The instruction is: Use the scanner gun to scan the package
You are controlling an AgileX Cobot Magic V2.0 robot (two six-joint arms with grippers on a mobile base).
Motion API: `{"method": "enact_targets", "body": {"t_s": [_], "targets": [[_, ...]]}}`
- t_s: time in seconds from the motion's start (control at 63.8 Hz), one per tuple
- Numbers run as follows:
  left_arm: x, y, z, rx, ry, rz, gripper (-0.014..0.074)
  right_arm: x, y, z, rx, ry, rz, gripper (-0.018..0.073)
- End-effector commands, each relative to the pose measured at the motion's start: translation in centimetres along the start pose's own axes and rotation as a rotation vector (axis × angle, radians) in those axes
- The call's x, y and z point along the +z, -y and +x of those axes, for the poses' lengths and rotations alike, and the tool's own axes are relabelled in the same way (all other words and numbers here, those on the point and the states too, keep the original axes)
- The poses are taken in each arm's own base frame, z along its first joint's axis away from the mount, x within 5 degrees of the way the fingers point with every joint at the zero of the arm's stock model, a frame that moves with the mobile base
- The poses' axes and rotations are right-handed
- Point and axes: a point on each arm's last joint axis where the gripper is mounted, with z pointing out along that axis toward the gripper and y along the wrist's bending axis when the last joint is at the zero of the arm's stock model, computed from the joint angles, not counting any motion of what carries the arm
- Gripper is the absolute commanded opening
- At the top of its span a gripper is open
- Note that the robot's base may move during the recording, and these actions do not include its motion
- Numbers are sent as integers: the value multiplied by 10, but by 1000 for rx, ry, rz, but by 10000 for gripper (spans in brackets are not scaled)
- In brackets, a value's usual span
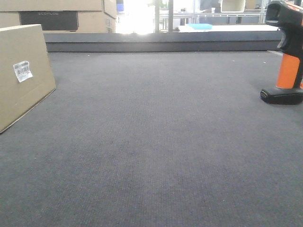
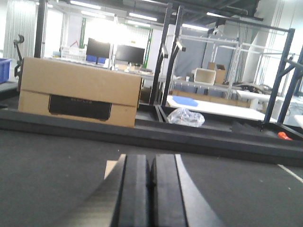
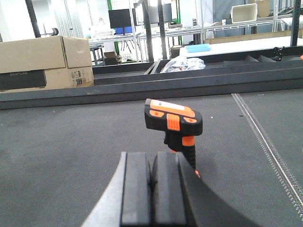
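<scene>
- The left gripper (image 2: 151,191) filled the bottom of its wrist view, its two dark pads pressed together with only a thin seam between them, holding nothing.
- The right gripper (image 3: 152,194) looked the same in its own wrist view: pads closed flat against each other, empty.
- Just beyond the right gripper stood one scanner gun (image 3: 174,126), upright on the grey felt table (image 1: 151,156), apart from the pads. It had a black head with orange panels on top and an orange band on the grip (the lower handle and base were hidden behind the gripper in that view).
- In the front view the same scanner gun (image 1: 287,56) stood at the far right edge, black base flat on the table, orange handle above it; its head was cut off by the frame.
- One package (image 1: 21,71), a plain brown cardboard box, sat at the far left of the front view, well apart from the scanner, cut off by the left edge. A white barcode label (image 1: 22,71) was stuck on its facing side; the print was too small to read.
- A tan corner (image 2: 110,169) peeked out left of the left gripper; I could not tell what it belonged to.
- Further back, one large carton (image 2: 78,92) with a dark panel stood past the table's raised rim.
- Beyond that lay a crumpled clear plastic bag (image 2: 185,117), then shelving and monitors.
</scene>
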Motion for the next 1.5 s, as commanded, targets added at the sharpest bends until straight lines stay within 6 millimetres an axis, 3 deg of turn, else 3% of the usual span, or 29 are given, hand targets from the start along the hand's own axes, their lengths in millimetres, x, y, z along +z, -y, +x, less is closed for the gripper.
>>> {"method": "enact_targets", "body": {"t_s": [0.0, 0.611, 0.689, 0.783, 1.018, 1.488], "targets": [[-5, 0, -3, -12, 31, 3, -111, -5, 0, -3, -20, 26, -3, -162], [-6, 1, -3, -12, 35, 4, -111, -5, 1, 0, -48, 60, -1, -162], [-6, 1, -3, -12, 35, 4, -111, -4, 4, 16, -248, 97, 10, -162], [-6, 1, -3, -12, 35, 4, -111, 1, 9, 43, -238, 53, 11, -162], [-7, 1, -3, -12, 38, 4, -111, 12, 19, 84, -186, 65, 25, -162], [-7, 1, -3, -12, 38, 4, -111, 12, 19, 86, -180, 51, 25, -162]]}}
